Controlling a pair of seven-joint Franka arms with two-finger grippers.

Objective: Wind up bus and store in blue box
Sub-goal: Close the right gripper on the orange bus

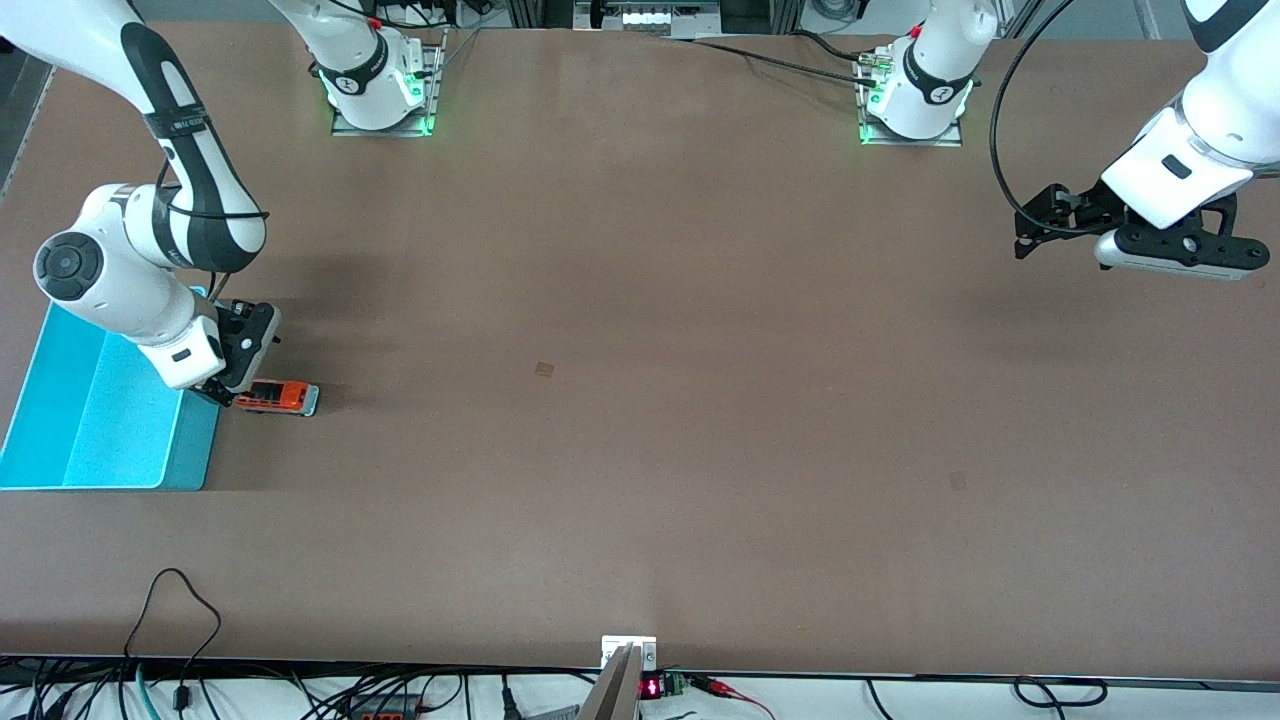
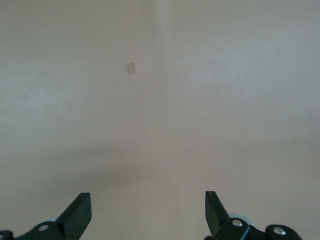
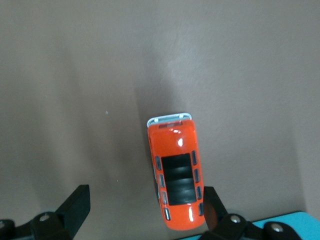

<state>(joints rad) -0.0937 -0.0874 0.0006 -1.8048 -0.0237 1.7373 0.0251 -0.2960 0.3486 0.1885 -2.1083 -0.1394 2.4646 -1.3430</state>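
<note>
the blue box (image 1: 70,440) sits on the desk (image 1: 640,420) at my right arm's end, the bus (image 1: 278,397) just beside it under my right fingers (image 3: 145,212), spread apart, while my left fingers (image 2: 148,215) wait apart too.

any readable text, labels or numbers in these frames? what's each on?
None readable.
Round marks on both arm bases: too small to read.
Red display at the table edge: too blurred.
Bus, blue box: no lettering visible.
</note>
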